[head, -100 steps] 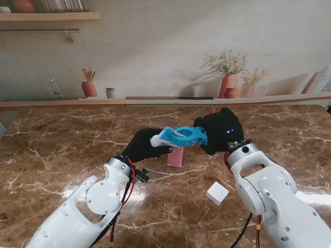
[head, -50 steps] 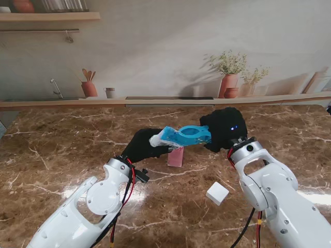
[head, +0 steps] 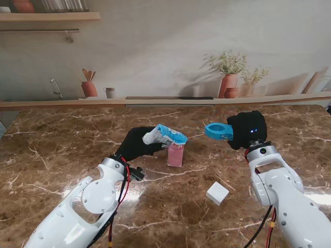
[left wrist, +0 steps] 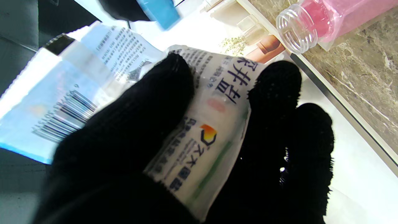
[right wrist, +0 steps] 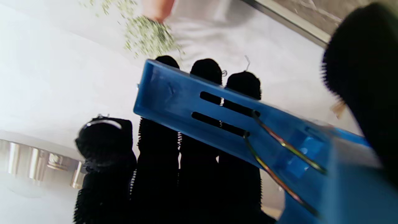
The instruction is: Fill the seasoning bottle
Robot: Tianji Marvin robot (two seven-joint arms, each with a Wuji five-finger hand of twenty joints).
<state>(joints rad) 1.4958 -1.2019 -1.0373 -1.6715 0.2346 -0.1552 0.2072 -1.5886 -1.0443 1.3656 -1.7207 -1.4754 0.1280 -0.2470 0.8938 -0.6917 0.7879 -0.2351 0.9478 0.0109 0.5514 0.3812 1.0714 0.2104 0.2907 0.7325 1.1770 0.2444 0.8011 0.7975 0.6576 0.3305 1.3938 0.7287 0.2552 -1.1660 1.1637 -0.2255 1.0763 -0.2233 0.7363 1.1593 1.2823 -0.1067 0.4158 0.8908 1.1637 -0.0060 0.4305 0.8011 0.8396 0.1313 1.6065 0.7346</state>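
Soft packet (head: pixel 164 135) held over the open bottle (head: pixel 176 154).
Left hand (head: pixel 135 145) fingers pinch its crinkly, floppy middle; right hand (head: pixel 247 129) fingers grip the stiff blue clip (head: pixel 218 130).

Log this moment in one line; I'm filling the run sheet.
left hand: holds bag over bottle | right hand: holds clip, apart from bag | bottle: open, upright | cap: on table

Stand cam behind arms, looks forward and down; 2 wrist cams close-up along fingers.
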